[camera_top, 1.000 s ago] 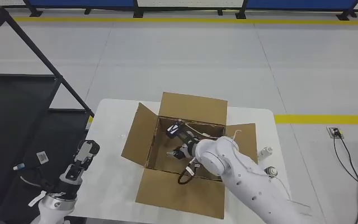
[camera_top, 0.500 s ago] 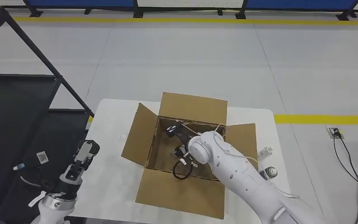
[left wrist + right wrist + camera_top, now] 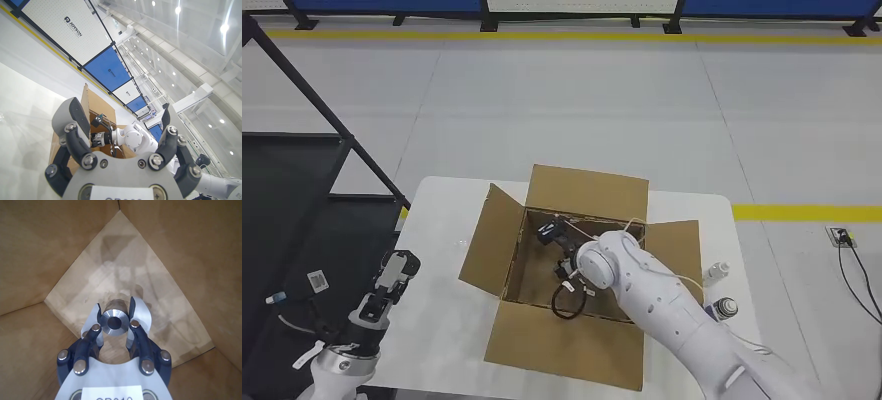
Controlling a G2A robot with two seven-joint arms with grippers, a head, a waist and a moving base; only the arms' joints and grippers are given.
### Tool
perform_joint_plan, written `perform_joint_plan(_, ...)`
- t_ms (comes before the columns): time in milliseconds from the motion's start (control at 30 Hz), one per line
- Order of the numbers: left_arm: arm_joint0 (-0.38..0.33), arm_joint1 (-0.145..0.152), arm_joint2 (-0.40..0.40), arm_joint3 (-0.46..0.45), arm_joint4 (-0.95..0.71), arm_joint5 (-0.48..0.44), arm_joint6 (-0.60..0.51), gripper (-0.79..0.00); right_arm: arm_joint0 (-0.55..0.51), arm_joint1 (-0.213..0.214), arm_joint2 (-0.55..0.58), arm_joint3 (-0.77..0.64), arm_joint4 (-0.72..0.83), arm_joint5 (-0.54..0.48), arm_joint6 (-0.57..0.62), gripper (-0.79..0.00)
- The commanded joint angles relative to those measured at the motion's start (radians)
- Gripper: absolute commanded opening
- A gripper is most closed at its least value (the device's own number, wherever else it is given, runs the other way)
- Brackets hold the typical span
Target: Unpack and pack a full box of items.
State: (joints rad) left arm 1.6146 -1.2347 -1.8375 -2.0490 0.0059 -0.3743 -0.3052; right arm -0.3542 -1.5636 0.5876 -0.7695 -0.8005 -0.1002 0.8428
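1. Table (image 3: 447, 300): open cardboard box (image 3: 567, 350) sits mid-table, flaps out.
2. Left gripper (image 3: 122, 113): at the table's left edge, jaws wide apart, holding nothing.
3. Right gripper (image 3: 114, 308): inside box, clamped on item 4.
4. Metal cylinder (image 3: 114, 323): inside box, between right jaws.

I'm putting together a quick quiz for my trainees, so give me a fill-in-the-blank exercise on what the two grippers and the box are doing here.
1. The right gripper is inside the cardboard box, its fingers ____ on a metal cylinder.
2. The left gripper holds nothing; its fingers are ____.
3. On the white table beside the cardboard box stand ____ small containers.
Missing words: shut; open; two.
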Motion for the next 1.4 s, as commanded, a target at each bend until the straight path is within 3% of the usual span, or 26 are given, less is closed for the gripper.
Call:
perform_joint_plan(0, 0.000, 0.000, 0.000, 0.000, 0.000, 0.000, 0.000, 0.000, -0.004, 0.003, 0.011, -0.012, -0.008, 0.003, -0.013, -0.785)
perform_joint_plan(267, 0.000, 0.000, 0.000, 0.000, 0.000, 0.000, 0.000, 0.000, -0.024, 0.019, 0.039, -0.050, -0.082, 0.043, -0.009, -0.785)
perform_joint_plan(300, 0.000, 0.000, 0.000, 0.000, 0.000, 0.000, 0.000, 0.000, -0.027, 0.021, 0.042, -0.054, -0.090, 0.039, -0.003, -0.745)
perform_joint_plan(333, 0.000, 0.000, 0.000, 0.000, 0.000, 0.000, 0.000, 0.000, -0.030, 0.023, 0.044, -0.059, -0.098, 0.031, 0.004, -0.545)
perform_joint_plan(367, 0.000, 0.000, 0.000, 0.000, 0.000, 0.000, 0.000, 0.000, -0.034, 0.026, 0.051, -0.062, -0.099, 0.031, 0.004, -0.419)
perform_joint_plan(400, 0.000, 0.000, 0.000, 0.000, 0.000, 0.000, 0.000, 0.000, -0.038, 0.028, 0.056, -0.065, -0.103, 0.029, 0.009, -0.388)
perform_joint_plan(467, 0.000, 0.000, 0.000, 0.000, 0.000, 0.000, 0.000, 0.000, -0.045, 0.032, 0.065, -0.073, -0.111, 0.027, 0.015, -0.215)
perform_joint_plan(500, 0.000, 0.000, 0.000, 0.000, 0.000, 0.000, 0.000, 0.000, -0.049, 0.034, 0.070, -0.076, -0.113, 0.024, 0.019, -0.203)
perform_joint_plan(633, 0.000, 0.000, 0.000, 0.000, 0.000, 0.000, 0.000, 0.000, -0.061, 0.040, 0.088, -0.087, -0.121, 0.016, 0.035, -0.249)
perform_joint_plan(800, 0.000, 0.000, 0.000, 0.000, 0.000, 0.000, 0.000, 0.000, -0.073, 0.044, 0.102, -0.094, -0.128, 0.007, 0.060, -0.394)
perform_joint_plan(867, 0.000, 0.000, 0.000, 0.000, 0.000, 0.000, 0.000, 0.000, -0.077, 0.044, 0.108, -0.097, -0.128, 0.003, 0.063, -0.413)
perform_joint_plan(1033, 0.000, 0.000, 0.000, 0.000, 0.000, 0.000, 0.000, 0.000, -0.083, 0.044, 0.117, -0.097, -0.133, -0.008, 0.073, -0.576)
perform_joint_plan(1133, 0.000, 0.000, 0.000, 0.000, 0.000, 0.000, 0.000, 0.000, -0.084, 0.043, 0.122, -0.094, -0.134, -0.013, 0.075, -0.767)
perform_joint_plan(1367, 0.000, 0.000, 0.000, 0.000, 0.000, 0.000, 0.000, 0.000, -0.102, 0.049, 0.167, -0.151, -0.117, -0.040, -0.017, -0.785)
